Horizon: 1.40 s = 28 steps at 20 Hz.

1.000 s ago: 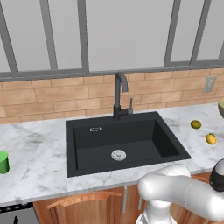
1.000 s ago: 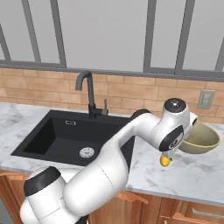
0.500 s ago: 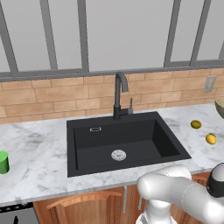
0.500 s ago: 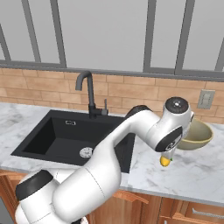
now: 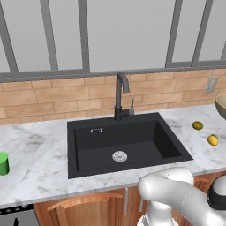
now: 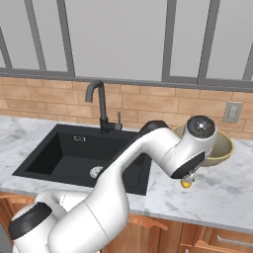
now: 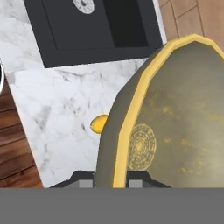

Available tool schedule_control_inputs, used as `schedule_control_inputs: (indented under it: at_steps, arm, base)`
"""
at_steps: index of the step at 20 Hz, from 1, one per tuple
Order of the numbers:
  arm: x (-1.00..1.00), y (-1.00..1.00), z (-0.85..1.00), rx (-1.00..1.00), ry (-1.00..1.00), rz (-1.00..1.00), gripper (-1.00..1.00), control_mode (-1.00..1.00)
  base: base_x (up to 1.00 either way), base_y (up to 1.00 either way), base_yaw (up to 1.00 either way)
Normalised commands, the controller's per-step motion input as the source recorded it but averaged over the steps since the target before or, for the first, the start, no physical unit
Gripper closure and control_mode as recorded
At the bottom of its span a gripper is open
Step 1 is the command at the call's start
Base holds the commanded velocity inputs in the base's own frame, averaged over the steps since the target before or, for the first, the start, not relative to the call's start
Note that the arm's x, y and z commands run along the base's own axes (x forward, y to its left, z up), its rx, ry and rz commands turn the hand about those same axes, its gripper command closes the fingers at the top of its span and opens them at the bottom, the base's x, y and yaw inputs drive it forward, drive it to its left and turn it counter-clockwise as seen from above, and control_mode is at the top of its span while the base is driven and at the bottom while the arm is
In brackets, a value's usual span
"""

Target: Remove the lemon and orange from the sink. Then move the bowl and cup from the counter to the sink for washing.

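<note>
The fingers clamp the pale yellow rim of the wide golden-tan bowl [image 7: 175, 109] — now lifted clear of the marble counter [image 6: 222, 190] at the right, nearer the empty black rectangular sink [image 5: 126, 141]; fruit done, carry underway.

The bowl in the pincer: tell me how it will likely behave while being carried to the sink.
The bowl looks rigid, so it probably won't flex. The pincer pinches only its thin pale yellow rim, leaving the wide body hanging to one side, so it may swing or slip. The glazed-looking surface probably offers little friction, so slow moves toward the sink seem wise.
</note>
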Motion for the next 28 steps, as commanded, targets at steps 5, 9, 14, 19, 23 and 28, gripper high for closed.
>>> schedule_control_inputs:
  at_steps: [5, 9, 14, 19, 23, 28]
  arm:
    - [-0.06, 0.26, 0.09, -0.02, 0.04, 0.16, 1.0, -1.0]
    - [0.0, 0.24, 0.15, -0.03, 0.13, 0.17, 1.0, -1.0]
    - [-0.06, 0.23, 0.1, -0.02, 0.06, 0.16, 1.0, -1.0]
    - [-0.14, 0.2, 0.04, 0.0, 0.0, 0.15, 1.0, -1.0]
    - [-0.12, 0.28, 0.0, 0.0, 0.0, 0.13, 1.0, -1.0]
    - [-0.05, 0.3, 0.0, 0.0, 0.0, 0.13, 1.0, -1.0]
  base:
    - [0.0, 0.0, 0.0]
    - [0.0, 0.0, 0.0]
    - [0.0, 0.0, 0.0]
    - [0.0, 0.0, 0.0]
    - [0.0, 0.0, 0.0]
    - [0.0, 0.0, 0.0]
